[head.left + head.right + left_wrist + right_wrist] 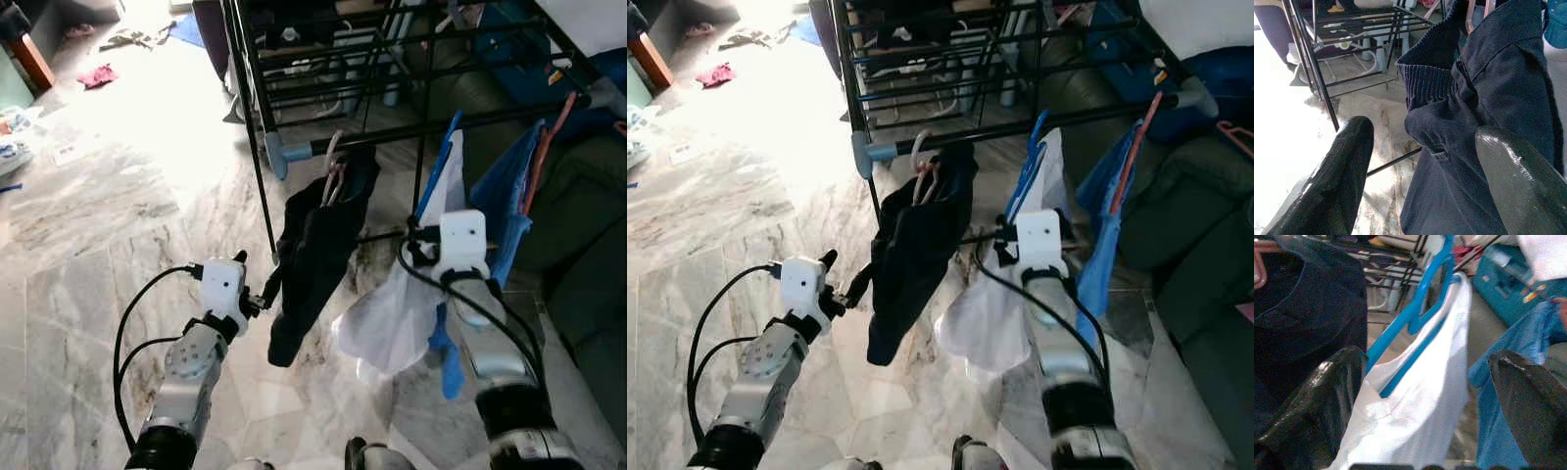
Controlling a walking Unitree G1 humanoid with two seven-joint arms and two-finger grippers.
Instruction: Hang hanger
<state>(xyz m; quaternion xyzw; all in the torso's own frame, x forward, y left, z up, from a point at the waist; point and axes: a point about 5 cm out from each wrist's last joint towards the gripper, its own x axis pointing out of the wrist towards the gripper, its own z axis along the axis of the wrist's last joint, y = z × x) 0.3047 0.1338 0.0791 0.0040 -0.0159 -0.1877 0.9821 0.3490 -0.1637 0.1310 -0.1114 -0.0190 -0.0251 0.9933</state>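
- A black drying rack (257,117) stands on a marble floor (88,245), with a horizontal rail (431,125) running across its front and a grey cap at the rail's left end.
- A pink hanger (333,166) hooks over the rail near that cap and carries a dark navy garment (313,255) that hangs down toward the floor.
- To the right of it, a blue hanger (1415,308) carries a white garment (402,304); its hook rises to the rail, but whether it rests on the rail cannot be told.
- Further right along the rail, a blue garment (500,206) hangs on an orange hanger (549,137).
- The left gripper (260,294) is raised at the lower left edge of the navy garment, its tip just beside or touching the fabric.
- In the left wrist view its two fingers (1327,186) stand well apart, with the navy cloth between and beyond them; nothing is clamped.
- The right gripper (1425,396) is raised in front of the white garment, just below the blue hanger.
- In the right wrist view its fingers (1312,401) are spread wide, with the white garment and the blue hanger lying in the gap; the pads do not close on either.
- A dark green sofa (578,255) sits at the right behind the rack.
- Small items of clothing (98,74) lie on the floor in the bright far left corner.
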